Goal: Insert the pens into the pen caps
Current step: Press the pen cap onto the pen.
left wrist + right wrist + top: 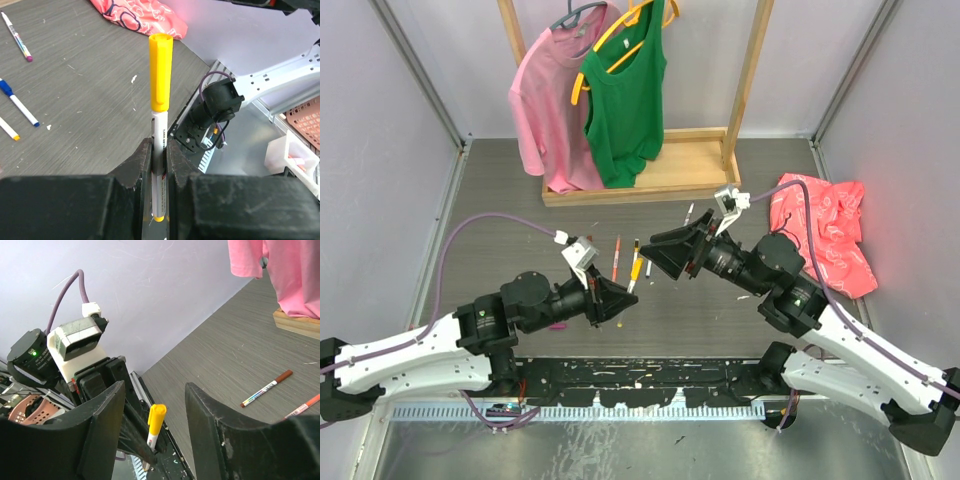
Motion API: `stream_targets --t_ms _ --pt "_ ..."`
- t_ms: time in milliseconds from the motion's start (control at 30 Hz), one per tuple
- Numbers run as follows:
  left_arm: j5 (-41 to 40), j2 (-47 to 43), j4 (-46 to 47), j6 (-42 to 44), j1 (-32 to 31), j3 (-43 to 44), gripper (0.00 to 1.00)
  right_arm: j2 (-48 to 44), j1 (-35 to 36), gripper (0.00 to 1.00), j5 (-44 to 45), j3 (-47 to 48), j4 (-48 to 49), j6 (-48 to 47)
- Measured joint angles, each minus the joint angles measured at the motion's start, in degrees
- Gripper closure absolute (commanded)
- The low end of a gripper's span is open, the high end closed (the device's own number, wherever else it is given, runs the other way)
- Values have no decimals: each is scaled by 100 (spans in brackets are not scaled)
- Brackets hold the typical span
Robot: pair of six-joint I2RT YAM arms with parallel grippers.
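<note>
My left gripper is shut on the white barrel of a pen, held upright in the left wrist view. A yellow cap sits on the pen's far end. In the top view the left gripper points at my right gripper, with the yellow-capped pen between them. My right gripper is open and empty. Its fingers stand wide, still short of the yellow cap, not touching it. Loose pens lie on the table: brown-ended, orange, blue-capped, magenta-tipped.
A wooden clothes rack base stands at the back, with a pink shirt and a green top hanging over it. A red cloth lies at the right. More pens lie mid-table. A metal rail runs along the near edge.
</note>
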Motion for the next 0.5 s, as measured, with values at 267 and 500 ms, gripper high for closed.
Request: stream_targets --t_ms 267,500 --pt "328 72 116 7 0 2 100 247 0 43 -188 76 74 -2" --pt "522 76 205 9 0 0 100 422 0 44 -833 74 319 -2"
